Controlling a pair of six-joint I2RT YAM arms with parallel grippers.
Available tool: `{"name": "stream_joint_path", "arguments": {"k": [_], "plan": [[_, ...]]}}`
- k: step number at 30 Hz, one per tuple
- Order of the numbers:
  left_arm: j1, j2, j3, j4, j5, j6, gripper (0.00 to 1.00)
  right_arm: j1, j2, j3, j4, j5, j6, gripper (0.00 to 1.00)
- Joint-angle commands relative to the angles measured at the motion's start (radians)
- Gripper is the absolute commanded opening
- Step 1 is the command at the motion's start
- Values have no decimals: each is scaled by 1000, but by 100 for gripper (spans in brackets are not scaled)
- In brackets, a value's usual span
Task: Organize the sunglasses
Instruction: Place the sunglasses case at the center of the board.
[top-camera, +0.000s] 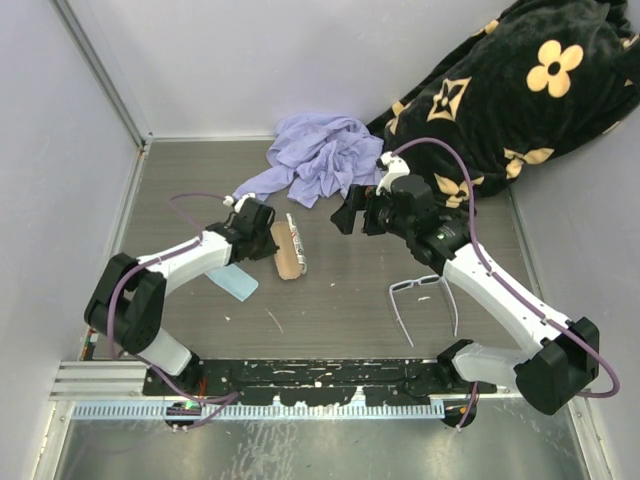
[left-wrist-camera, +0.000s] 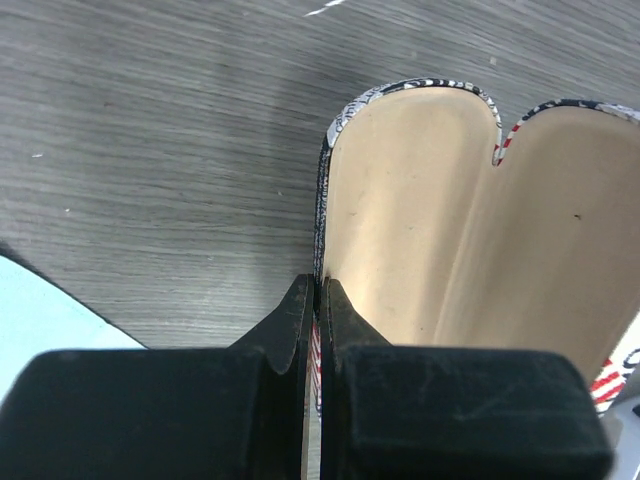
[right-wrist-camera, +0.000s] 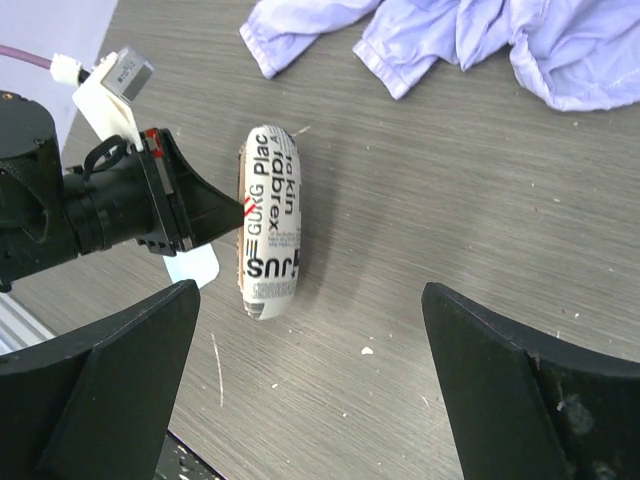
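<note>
Tabletop (top-camera: 330, 300) sunglasses (top-camera: 415, 285) point arms nearward; left hand (left-wrist-camera: 318, 300) pinches case (left-wrist-camera: 400, 200), right hand (right-wrist-camera: 310, 300) spread.

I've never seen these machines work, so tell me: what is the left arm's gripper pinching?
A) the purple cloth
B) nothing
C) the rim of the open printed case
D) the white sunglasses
C: in its wrist view the left gripper is shut on the rim of the printed case; the sunglasses lie apart, untouched.

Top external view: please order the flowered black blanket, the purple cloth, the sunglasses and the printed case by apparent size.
1. flowered black blanket
2. purple cloth
3. sunglasses, by span only
4. printed case
</note>
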Motion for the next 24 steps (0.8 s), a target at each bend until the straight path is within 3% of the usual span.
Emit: {"name": "stream_joint_path", "arguments": {"k": [1, 11, 24], "plan": [[-6, 38, 4, 81, -86, -164, 0, -1, -13, -37, 5, 22, -3, 100], [-6, 109, -8, 97, -108, -280, 2, -1, -6, -62, 4, -5, -5, 100], [-6, 83, -9, 66, -121, -254, 31, -2, 5, -57, 0, -15, -16, 100]]}}
